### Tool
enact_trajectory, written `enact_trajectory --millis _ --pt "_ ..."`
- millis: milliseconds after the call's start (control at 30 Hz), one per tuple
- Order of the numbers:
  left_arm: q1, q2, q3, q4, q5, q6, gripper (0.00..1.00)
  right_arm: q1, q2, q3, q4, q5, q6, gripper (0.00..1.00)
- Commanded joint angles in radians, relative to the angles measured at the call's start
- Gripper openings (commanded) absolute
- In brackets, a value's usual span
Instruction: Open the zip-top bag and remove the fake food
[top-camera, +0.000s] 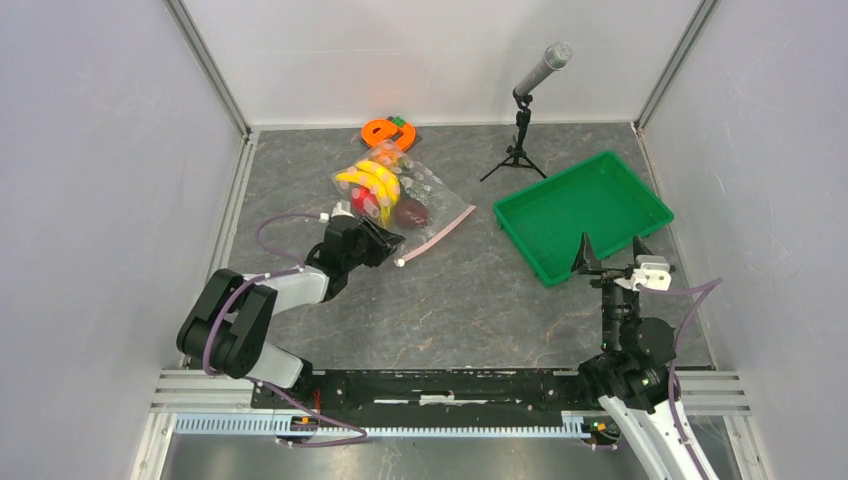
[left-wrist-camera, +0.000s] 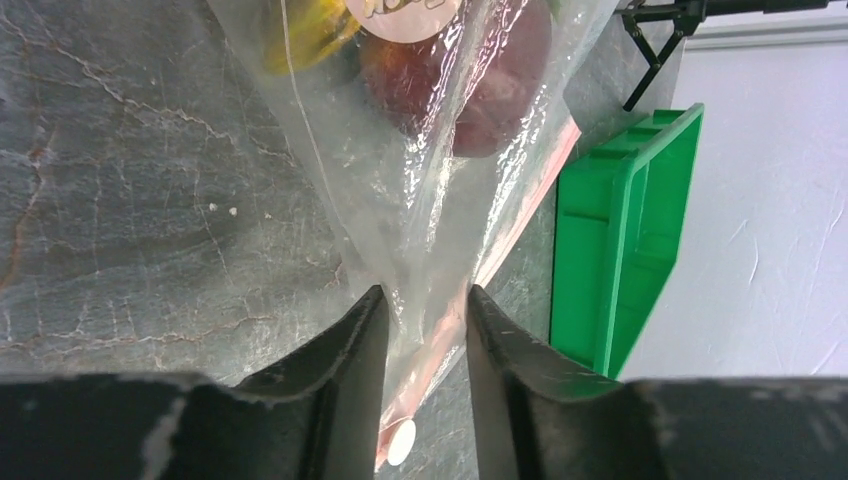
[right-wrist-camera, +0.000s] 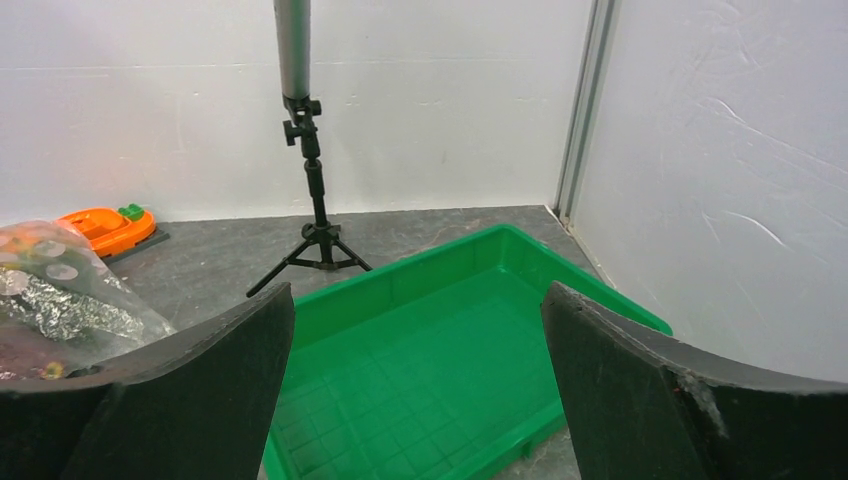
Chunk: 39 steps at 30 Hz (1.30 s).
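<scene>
The zip-top bag (top-camera: 425, 190) lies flat at the back left of the table, its pink zip strip (top-camera: 445, 228) running along the near right edge. Inside it I see fake food: a yellow banana bunch (top-camera: 370, 180), a red apple (top-camera: 358, 200) and a dark maroon fruit (top-camera: 412, 212). My left gripper (top-camera: 385, 243) is at the bag's near corner. In the left wrist view the gripper (left-wrist-camera: 425, 292) has narrowed round the clear plastic (left-wrist-camera: 420, 200) and the zip strip (left-wrist-camera: 520, 225), with a gap still showing between the jaws. My right gripper (top-camera: 611, 245) stands wide open and empty over the near edge of the green tray (top-camera: 590, 205).
A microphone on a small tripod (top-camera: 522, 110) stands at the back, between the bag and the tray. An orange e-shaped object (top-camera: 385, 131) lies against the back wall. White walls close in the left, back and right sides. The tray (right-wrist-camera: 430, 360) holds nothing.
</scene>
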Motion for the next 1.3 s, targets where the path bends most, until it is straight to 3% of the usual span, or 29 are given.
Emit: enact_trajectory --millis 0,300,533,700,867,1100,1267 --pt "-0.016 -0.046 -0.029 0.069 -0.003 -0.033 0.36 0.007 -0.045 0.008 0.016 -0.078 -0.010 0.98" --pt "-0.031 -0.124 -0.067 0.070 0.003 -0.050 0.04 0.008 0.181 0.148 -0.139 -0.285 0.100 0.98" --pt "-0.044 -0.217 -0.106 0.049 -0.014 -0.072 0.02 0.007 0.421 0.263 -0.270 -0.584 0.193 0.98" --pt "-0.068 -0.261 -0.146 0.051 -0.004 -0.131 0.02 0.007 0.543 0.217 -0.194 -0.777 0.324 0.98" --pt "-0.110 -0.316 -0.194 0.052 -0.032 -0.186 0.02 0.009 0.595 0.094 0.034 -0.883 0.558 0.98" --pt "-0.178 -0.335 -0.237 0.091 -0.078 -0.255 0.02 0.052 0.685 -0.034 0.224 -0.885 0.774 0.99" --pt "-0.229 -0.264 -0.262 0.212 -0.076 -0.339 0.02 0.132 0.734 -0.140 0.432 -0.822 0.937 0.99"
